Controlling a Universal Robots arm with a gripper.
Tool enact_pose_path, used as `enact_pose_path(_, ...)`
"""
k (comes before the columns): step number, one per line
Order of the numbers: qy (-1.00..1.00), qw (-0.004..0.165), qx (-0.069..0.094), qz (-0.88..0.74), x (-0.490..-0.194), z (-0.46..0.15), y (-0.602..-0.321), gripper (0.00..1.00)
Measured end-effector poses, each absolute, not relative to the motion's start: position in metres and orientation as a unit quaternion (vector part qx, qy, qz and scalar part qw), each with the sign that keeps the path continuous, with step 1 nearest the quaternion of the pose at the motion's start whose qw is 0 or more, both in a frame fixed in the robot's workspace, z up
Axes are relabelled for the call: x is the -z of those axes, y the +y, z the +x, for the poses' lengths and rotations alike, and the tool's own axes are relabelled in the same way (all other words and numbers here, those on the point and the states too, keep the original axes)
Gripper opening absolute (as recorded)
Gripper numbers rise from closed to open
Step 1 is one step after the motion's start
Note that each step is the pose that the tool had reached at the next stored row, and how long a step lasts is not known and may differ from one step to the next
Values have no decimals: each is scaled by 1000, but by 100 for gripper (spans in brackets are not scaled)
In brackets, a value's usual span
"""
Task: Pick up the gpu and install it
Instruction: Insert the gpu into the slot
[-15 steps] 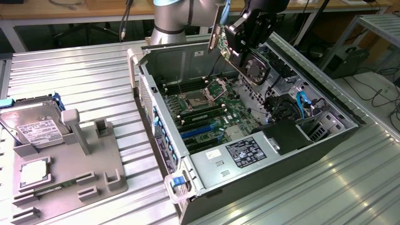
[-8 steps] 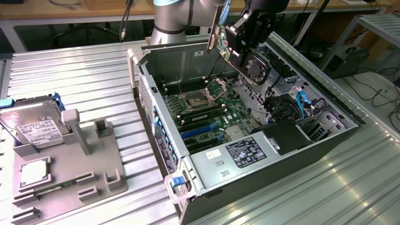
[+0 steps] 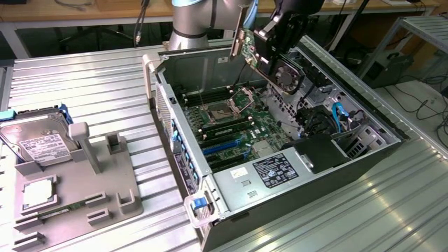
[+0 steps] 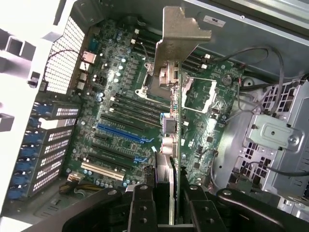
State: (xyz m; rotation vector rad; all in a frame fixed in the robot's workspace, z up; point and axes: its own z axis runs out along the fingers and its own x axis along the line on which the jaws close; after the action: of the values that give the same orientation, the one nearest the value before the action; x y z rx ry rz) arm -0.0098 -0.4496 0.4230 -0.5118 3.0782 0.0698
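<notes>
Ribbed metal table (image 3: 91, 84) bears an open case (image 3: 242, 185); above, the pincer (image 4: 170, 205) clamps the gpu (image 4: 176, 53) (edgewise).

Thin green circuit-board gpu (image 4: 174, 72): silvery metal bracket, black fan. Green motherboard (image 4: 120, 111): blue, black and white slots. Grey plastic fixture tray (image 3: 84, 184). Silvery ribbed metal table (image 3: 91, 79).
</notes>
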Motion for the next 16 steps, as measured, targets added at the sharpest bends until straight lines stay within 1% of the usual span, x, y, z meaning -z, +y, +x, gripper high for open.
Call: enact_pose_path(16,979,9,-23,-204,-423,-10,-450,28)
